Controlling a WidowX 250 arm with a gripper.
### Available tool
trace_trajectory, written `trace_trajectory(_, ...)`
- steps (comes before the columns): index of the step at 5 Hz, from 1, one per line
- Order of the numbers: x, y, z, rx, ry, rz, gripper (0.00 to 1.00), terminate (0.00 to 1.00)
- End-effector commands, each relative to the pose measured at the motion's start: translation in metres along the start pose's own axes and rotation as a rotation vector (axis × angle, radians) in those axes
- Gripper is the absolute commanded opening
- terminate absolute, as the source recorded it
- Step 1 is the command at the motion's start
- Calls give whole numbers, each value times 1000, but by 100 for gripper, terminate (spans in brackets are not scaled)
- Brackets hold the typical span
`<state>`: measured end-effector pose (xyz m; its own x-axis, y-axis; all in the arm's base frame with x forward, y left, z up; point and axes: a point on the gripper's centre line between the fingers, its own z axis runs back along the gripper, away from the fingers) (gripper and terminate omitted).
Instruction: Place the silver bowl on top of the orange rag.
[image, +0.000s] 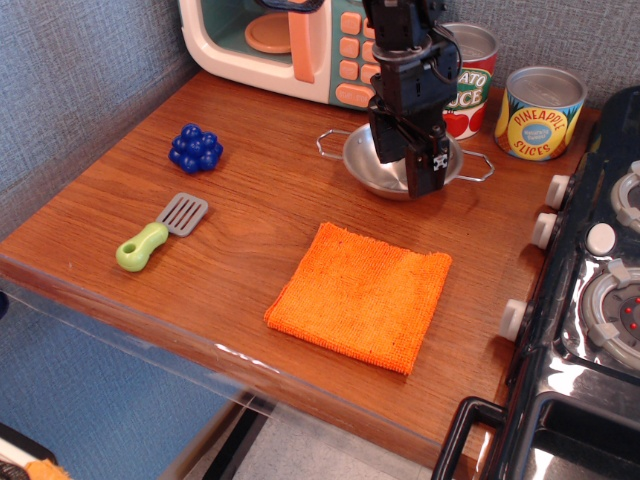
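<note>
Black pincer (412, 170) is hanging over the shiny round steel bowl with wire loop handles (372, 167), fingers spread. Bowl is sitting on the wooden desk (250, 240), behind the flat bright orange square rag (360, 293), apart.

You're looking at an all-black arm built of blocky, boxy housings with a matte finish, narrowing to the gripper (410, 165), whose two flat, slab-like black fingers (428, 168) show just above the orange rag (360, 294). A thin black cable loops out along the housing's right side. A small white marking sits on the near finger's face, too small to read.
</note>
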<state>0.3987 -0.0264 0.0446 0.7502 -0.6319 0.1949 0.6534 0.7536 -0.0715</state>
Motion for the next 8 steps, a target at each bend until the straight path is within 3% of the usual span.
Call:
trace_trajectory(1, 13, -2, 33, -29, -105, -32, 100, 0)
trace_trajectory(2, 11, -4, 11, -47, -61, -35, 100, 0)
trace_trajectory(3, 16, -14, -2, -26, -27, -41, 100, 0)
trace_trajectory(5, 22, -23, -30, 32, 46, 137, 100, 0)
trace_trajectory(6, 20, -19, -30, 56, 28, 192, 0, 0)
trace_trajectory(7, 15, -16, -28, 72, -12, 324, 0, 0)
trace_trajectory(8, 16, -18, -20, 73, -102, 496, 0, 0)
